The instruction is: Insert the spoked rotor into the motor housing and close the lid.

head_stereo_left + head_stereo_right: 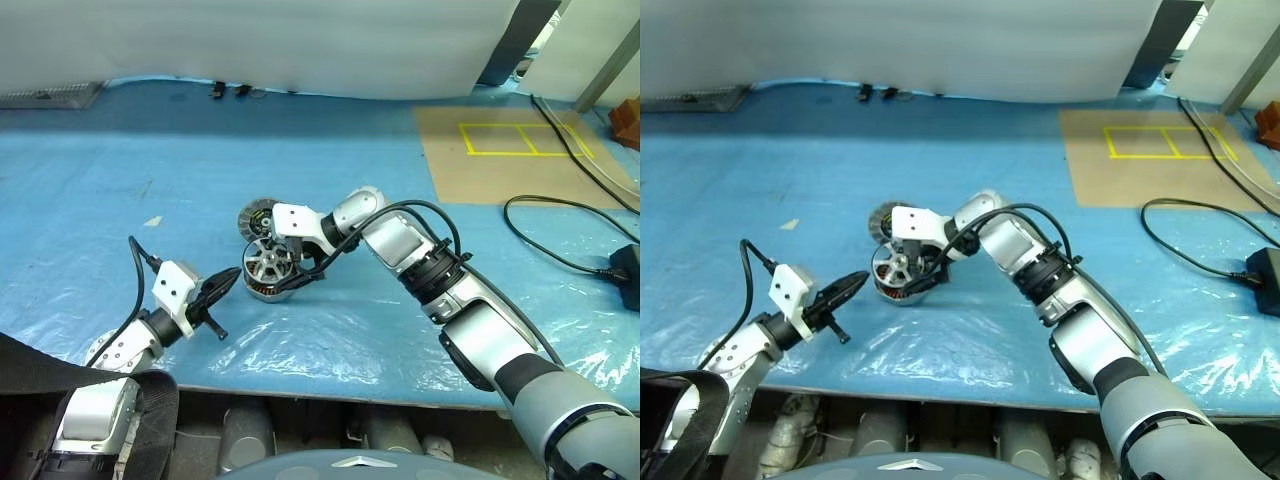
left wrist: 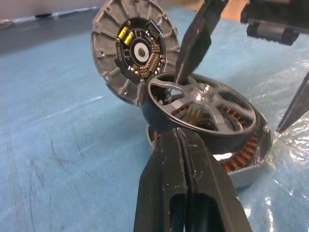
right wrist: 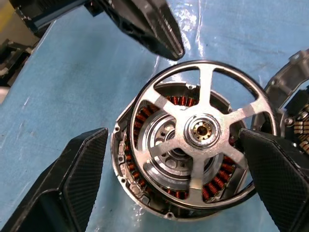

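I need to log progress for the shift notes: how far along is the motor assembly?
Done: the spoked rotor sits in the motor housing, tilted, not seated flush. In hand: the right gripper straddles it with jaws open; the left gripper hovers shut beside it. Left: seating the rotor, then closing the lid, which leans against the housing.

I see bright, even overhead light, soft short shadows. Glare streaks on the wrinkled blue plastic sheet (image 1: 300,340) near me. Sharp glints on the spoked rotor (image 3: 200,130). Left gripper (image 2: 186,193) fingers blurred up close; head views sharp, far edge slightly bowed.
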Controlling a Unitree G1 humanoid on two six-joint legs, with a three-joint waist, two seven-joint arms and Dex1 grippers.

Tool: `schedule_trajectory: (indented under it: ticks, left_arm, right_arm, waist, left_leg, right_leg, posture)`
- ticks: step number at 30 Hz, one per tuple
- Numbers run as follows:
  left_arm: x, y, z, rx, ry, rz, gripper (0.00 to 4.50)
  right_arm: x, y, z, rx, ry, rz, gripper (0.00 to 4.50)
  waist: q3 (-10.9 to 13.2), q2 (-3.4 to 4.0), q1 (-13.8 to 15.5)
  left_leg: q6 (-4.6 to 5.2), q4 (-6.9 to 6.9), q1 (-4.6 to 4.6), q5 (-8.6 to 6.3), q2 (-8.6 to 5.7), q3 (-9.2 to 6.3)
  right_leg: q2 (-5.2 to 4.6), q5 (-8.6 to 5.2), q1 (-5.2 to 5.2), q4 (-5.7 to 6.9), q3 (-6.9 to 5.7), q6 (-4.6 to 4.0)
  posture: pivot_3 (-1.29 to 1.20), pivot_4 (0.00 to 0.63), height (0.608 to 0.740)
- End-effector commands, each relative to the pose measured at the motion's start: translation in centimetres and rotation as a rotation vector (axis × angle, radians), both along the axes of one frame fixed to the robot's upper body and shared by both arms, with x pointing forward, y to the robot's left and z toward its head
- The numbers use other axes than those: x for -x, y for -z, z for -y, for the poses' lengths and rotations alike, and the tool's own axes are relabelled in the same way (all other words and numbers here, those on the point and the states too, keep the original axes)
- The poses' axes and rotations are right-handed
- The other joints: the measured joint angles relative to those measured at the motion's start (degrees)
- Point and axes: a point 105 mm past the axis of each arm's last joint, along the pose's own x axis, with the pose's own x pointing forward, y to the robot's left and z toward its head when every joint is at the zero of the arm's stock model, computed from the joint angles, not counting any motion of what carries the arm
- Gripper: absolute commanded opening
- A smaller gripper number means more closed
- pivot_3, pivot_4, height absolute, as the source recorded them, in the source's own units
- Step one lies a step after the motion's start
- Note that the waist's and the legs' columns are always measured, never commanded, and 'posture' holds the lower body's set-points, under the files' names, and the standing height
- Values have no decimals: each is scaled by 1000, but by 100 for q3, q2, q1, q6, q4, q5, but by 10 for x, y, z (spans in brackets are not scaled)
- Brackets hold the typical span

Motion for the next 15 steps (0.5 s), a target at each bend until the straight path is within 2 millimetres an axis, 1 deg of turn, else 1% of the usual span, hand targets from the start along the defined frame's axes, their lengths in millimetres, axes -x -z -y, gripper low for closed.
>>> schedule_trajectory:
  ticks: [1,2,5,8,12,15]
  left_arm:
    - [-1,-13,3,-4,35,37,0]
    - [-2,-13,3,-5,37,36,0]
    - [-3,-14,3,-5,44,35,0]
    - [-3,-12,4,-6,51,30,0]
    - [-1,-7,1,-4,45,24,0]
    - [2,-3,-1,-3,39,19,0]
  right_arm:
    - [-2,-21,2,-67,11,39,4490]
    - [-3,-22,2,-70,14,41,4490]
    - [-3,-29,2,-110,37,24,3862]
    - [-4,-31,1,-125,51,31,2821]
    - [2,-43,-9,-206,57,-40,2821]
    - [6,-45,-14,-215,55,-58,2821]
  waist:
    - [0,0,-4]
    - [0,0,-4]
    - [0,0,-22]
    - [0,0,-22]
    - [0,0,-18]
    - [0,0,-13]
  left_leg:
    - [0,0,-1,0,0,0]
    - [-1,-1,-2,0,0,0]
    - [-1,-2,-4,0,0,0]
    - [-1,-3,-3,0,1,1]
    - [-1,-2,-4,0,0,2]
    - [-2,-3,-4,-1,1,1]
  right_leg:
    - [0,0,0,0,0,0]
    - [0,0,-2,0,0,0]
    - [1,0,-6,0,0,-1]
    - [2,0,-7,0,0,-1]
    - [2,0,-6,0,0,-1]
    - [2,-1,-7,0,1,-1]
  posture:
    - [0,150,740]
    - [0,150,740]
    - [0,150,740]
    - [0,150,740]
    - [0,150,740]
    - [0,150,740]
